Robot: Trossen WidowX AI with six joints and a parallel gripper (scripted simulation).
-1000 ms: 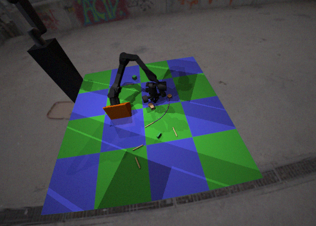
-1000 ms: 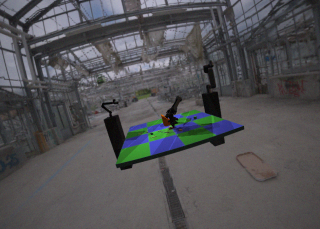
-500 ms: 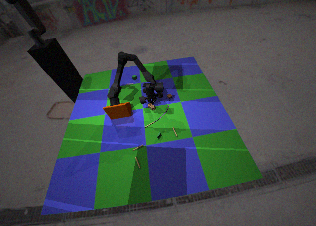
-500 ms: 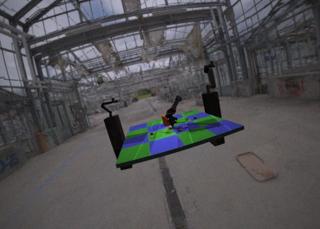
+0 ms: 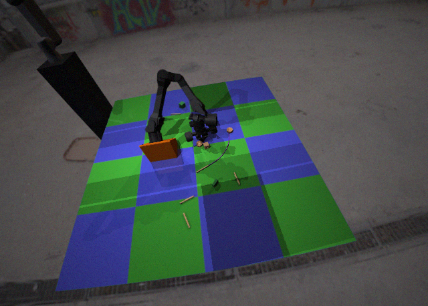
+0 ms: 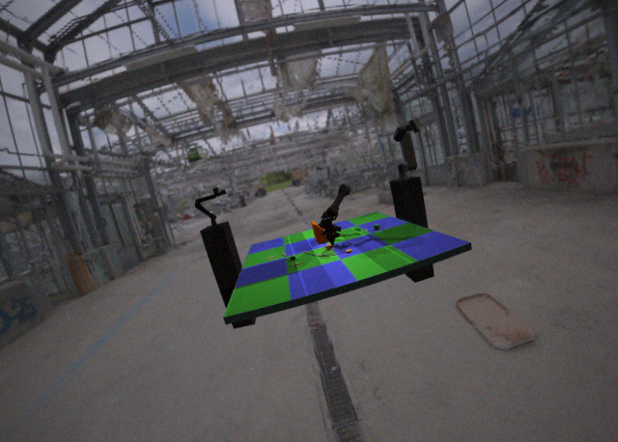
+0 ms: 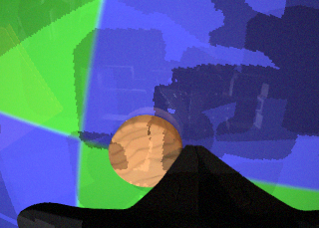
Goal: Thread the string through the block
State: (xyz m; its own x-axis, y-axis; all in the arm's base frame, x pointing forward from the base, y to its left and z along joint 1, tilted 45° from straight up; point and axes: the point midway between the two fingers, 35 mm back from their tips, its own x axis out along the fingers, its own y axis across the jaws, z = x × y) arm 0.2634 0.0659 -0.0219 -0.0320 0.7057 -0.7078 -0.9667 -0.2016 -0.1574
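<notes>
- The string's stick [image 5: 202, 169] lies on the near side of the gripper [image 5: 201, 139] [image 6: 332, 243] [image 7: 193, 147], apart from it.
- Fingers closed, empty; contact with the round wooden piece [image 5: 199, 143] [image 7: 145, 150] unclear.

Table [image 5: 235, 223] [image 6: 319, 283] [image 7: 30, 153] in green-and-blue checks — orange panel [image 5: 160, 151] [image 6: 318, 233], black claw [image 5: 202, 137] [image 6: 331, 240] [image 7: 193, 152].

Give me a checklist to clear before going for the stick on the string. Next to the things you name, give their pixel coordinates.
1. Tool [image 5: 202, 138] [image 6: 332, 242] [image 7: 193, 152] open: not ok, shut with nothing held.
2. Tool at the stick [image 5: 202, 168]: not ok, it is beside the loose wooden disc [image 5: 199, 143] [image 7: 145, 150].
3. String [image 5: 228, 147] joins stick and button [image 5: 229, 129] [image 6: 349, 251]: ok.
4. Block [image 5: 206, 145] on the table: ok.
5. Which way the block's hole faces: cannot tell.
</notes>
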